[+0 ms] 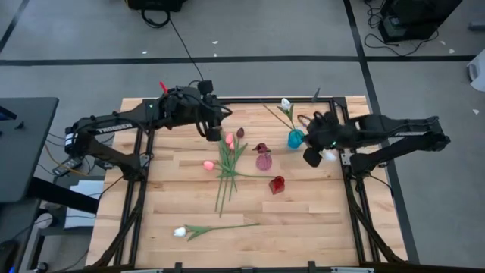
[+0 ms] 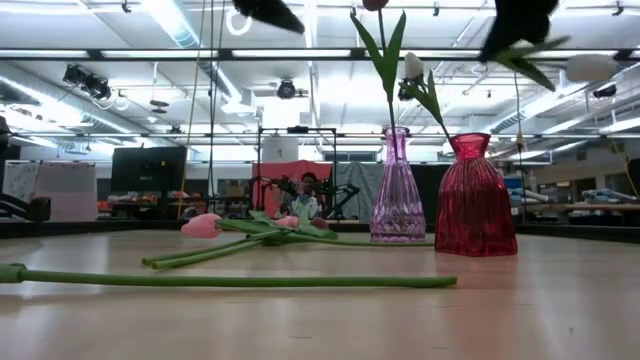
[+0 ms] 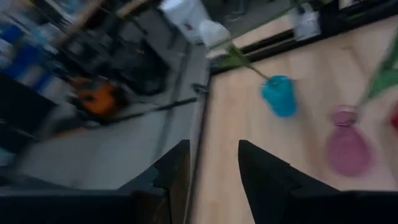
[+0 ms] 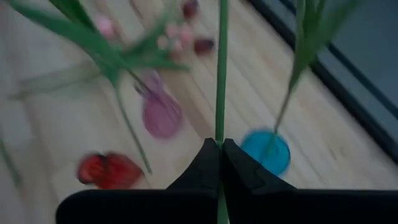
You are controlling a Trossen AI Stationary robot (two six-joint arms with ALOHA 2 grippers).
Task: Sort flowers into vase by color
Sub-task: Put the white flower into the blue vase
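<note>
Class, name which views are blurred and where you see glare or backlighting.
Left wrist view: floor and blue vase smeared. Right wrist view: leaves and pink vase blurred; stem sharper. Low view: ceiling lights glare, arms show as silhouettes. High view: evenly lit.

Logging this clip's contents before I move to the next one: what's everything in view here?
blue vase: one, blue, back right, holding a white tulip
pink vase: one, pink, mid-table, holding a maroon tulip
red vase: one, red, in front of the pink vase
loose bundle: at least three tulips, pink and maroon, lying left of the pink vase
lone tulip: one, white, lying near the front edge
held stem: one, green, above the blue vase
left hand: open, empty, over the table's back edge
right hand: shut on the held stem
</note>
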